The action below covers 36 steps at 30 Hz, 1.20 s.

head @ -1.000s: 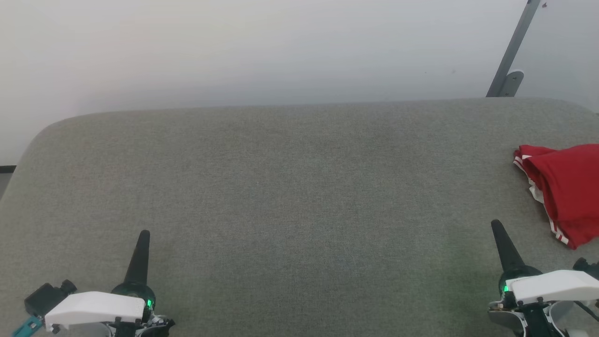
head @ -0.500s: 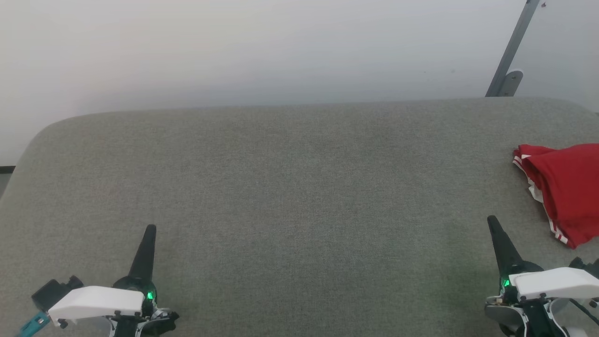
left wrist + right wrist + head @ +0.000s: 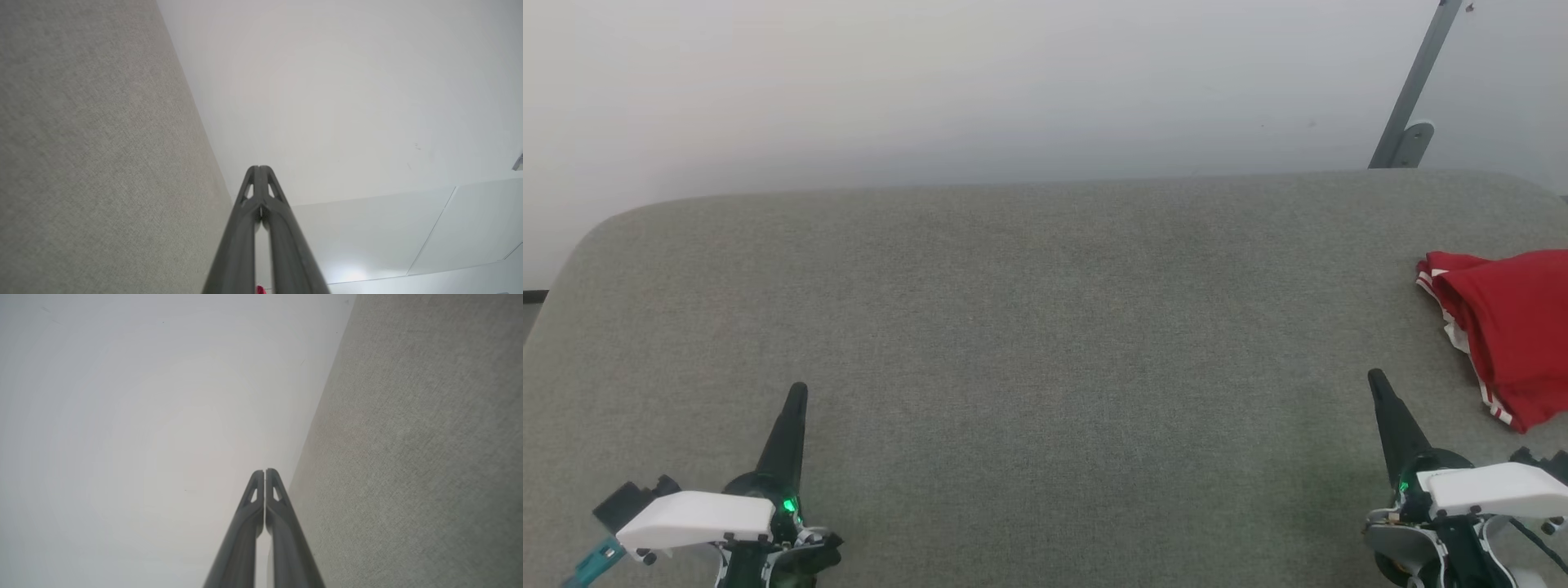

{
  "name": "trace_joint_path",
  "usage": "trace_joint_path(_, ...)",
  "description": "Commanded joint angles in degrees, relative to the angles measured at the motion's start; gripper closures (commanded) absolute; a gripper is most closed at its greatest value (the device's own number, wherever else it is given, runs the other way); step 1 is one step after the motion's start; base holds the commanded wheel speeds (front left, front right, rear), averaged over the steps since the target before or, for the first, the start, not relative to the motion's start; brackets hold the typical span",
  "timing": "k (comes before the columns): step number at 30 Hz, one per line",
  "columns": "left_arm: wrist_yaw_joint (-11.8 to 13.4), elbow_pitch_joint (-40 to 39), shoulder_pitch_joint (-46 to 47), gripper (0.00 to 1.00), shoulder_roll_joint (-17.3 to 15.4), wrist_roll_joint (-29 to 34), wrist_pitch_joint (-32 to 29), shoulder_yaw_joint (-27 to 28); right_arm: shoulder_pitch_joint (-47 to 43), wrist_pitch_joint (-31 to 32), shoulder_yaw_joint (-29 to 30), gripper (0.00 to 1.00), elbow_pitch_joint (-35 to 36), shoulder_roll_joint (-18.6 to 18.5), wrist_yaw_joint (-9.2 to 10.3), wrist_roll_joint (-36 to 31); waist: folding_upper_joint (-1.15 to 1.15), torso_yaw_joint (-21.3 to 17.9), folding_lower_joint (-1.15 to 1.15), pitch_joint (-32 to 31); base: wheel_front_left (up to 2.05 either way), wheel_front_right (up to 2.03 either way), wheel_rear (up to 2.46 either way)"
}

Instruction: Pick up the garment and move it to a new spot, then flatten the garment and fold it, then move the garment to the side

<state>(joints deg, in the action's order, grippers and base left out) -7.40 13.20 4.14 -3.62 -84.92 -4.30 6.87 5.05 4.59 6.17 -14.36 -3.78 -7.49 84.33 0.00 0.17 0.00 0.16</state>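
Left claw (image 3: pixel 798 390): fingers pressed together, nothing between them. The claw is held well above the table (image 3: pixel 1045 327), tip pointing forward and leaning slightly to the right. In the left wrist view the left claw (image 3: pixel 259 168) shows both fingers meeting along their length up to the tip, with the grey fabric of the table (image 3: pixel 102 163) on one side and the pale wall (image 3: pixel 347 102) on the other.

Right claw (image 3: pixel 1377 379): fingers also together, empty. The tip points forward and leans slightly to the left. In the right wrist view the right claw (image 3: pixel 264 472) shows only a hairline seam between the fingers, with the table (image 3: pixel 408 477) beside it.

The garment (image 3: pixel 1515 327): a red piece with red-white striped trim at its edges, lying folded on the table. It is ahead of the right claw and to that claw's right, near it but not touching. It is well apart from the left claw, far off to that claw's right. The frame edge cuts off its right part.

Ahead of both claws the table ends at a pale wall (image 3: pixel 931 82). A grey metal strut (image 3: pixel 1409 98) stands against the wall, beyond the right claw.
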Motion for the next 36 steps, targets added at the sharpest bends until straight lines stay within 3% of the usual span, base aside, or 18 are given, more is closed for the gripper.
trace_joint_path(1, -0.1, 0.0, 1.3, 1.00, 0.0, -1.3, -0.5, -0.1, 1.0, 0.5, 0.2, 1.00, 0.5, 0.2, -0.01, 1.5, 0.00, 0.0, 0.00, 0.0, 0.00, 0.00, 0.00)
trace_joint_path(20, -0.2, 0.9, 2.4, 1.00, 0.9, -7.5, -2.4, -0.3, 1.4, 2.1, 0.4, 1.00, 0.4, 1.1, 0.00, 8.2, 0.00, -0.2, 0.00, 0.0, 0.00, 0.00, 0.00)
trace_joint_path(36, -0.2, 0.9, 2.5, 1.00, 0.9, -7.6, -2.4, -0.3, 1.3, 2.1, 0.4, 1.00, 0.4, 1.1, 0.00, 8.2, 0.00, -0.2, 0.00, 0.0, 0.00, 0.00, 0.00)
